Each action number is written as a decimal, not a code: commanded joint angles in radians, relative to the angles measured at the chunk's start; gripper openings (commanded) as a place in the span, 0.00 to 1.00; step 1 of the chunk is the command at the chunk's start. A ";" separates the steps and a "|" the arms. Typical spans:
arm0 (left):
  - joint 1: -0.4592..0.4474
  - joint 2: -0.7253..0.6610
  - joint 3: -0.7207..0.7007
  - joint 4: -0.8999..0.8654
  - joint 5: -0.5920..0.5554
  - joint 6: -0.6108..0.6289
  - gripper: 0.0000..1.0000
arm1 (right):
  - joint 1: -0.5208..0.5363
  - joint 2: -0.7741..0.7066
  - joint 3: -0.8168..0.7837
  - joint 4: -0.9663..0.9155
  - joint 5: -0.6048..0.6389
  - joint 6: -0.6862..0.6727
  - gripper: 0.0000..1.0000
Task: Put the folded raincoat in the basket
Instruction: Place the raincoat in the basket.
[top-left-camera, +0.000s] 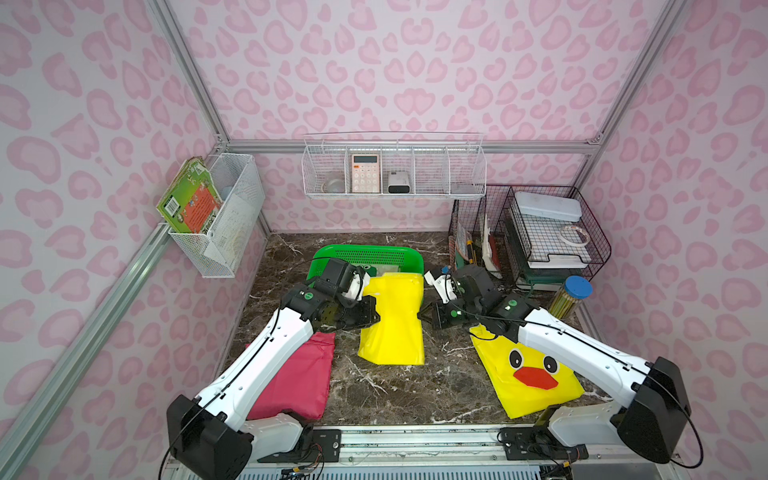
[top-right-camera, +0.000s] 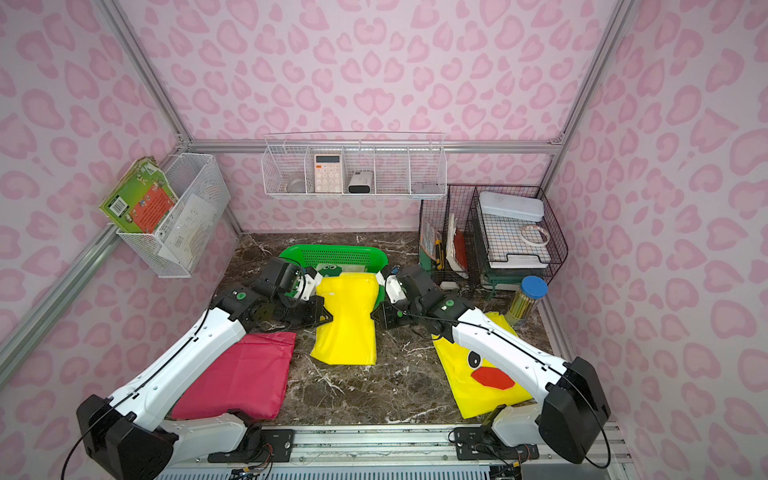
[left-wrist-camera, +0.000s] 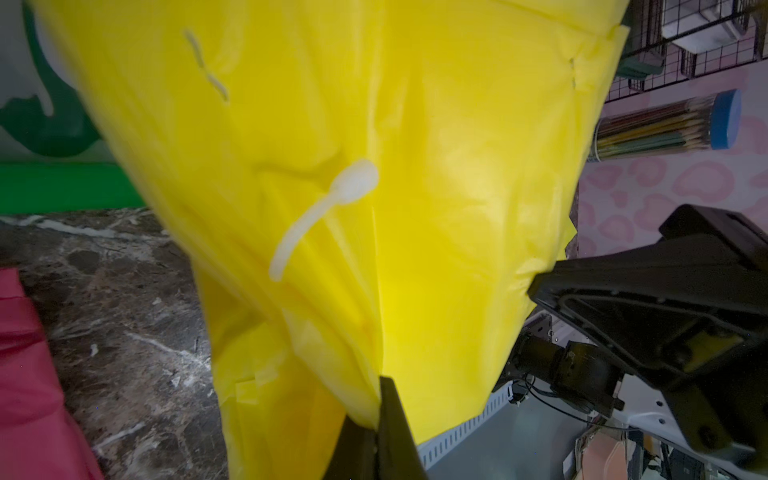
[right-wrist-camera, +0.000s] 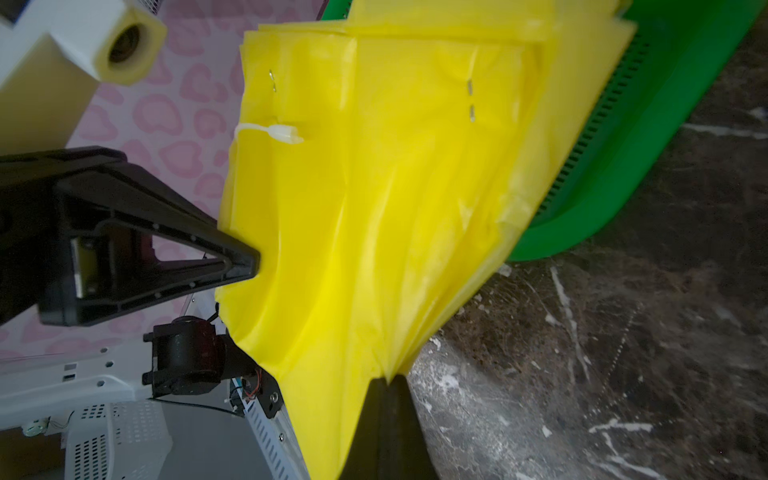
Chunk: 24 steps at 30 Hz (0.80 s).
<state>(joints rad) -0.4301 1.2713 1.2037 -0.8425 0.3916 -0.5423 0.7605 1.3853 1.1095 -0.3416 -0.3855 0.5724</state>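
Though near raincoat (top-left-camera: 392, 320), pink cloth (top-left-camera: 297, 380) apart.

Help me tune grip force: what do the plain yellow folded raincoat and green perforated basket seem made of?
Plain yellow folded raincoat: likely thin plastic film, semi-glossy, sharply creased, translucent at edges. Green perforated basket: likely rigid moulded plastic, smooth, with slotted walls.

middle raincoat (top-left-camera: 392, 328) between left end effector (top-left-camera: 376, 316) and right end effector (top-left-camera: 421, 314), basket (top-left-camera: 365, 251) behind

Lab booth: aluminium frame (top-left-camera: 266, 146), pink-patterned walls (top-left-camera: 415, 62).
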 joint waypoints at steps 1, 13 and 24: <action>0.057 0.036 0.045 -0.007 0.043 0.074 0.00 | -0.009 0.056 0.068 0.083 -0.003 0.001 0.00; 0.260 0.287 0.232 -0.009 0.097 0.183 0.00 | -0.069 0.356 0.304 0.162 -0.007 0.020 0.00; 0.339 0.551 0.448 -0.031 0.142 0.229 0.00 | -0.122 0.563 0.469 0.151 -0.017 0.024 0.00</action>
<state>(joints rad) -0.1009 1.7828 1.6157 -0.8555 0.5110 -0.3401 0.6395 1.9175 1.5475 -0.2016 -0.3958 0.5983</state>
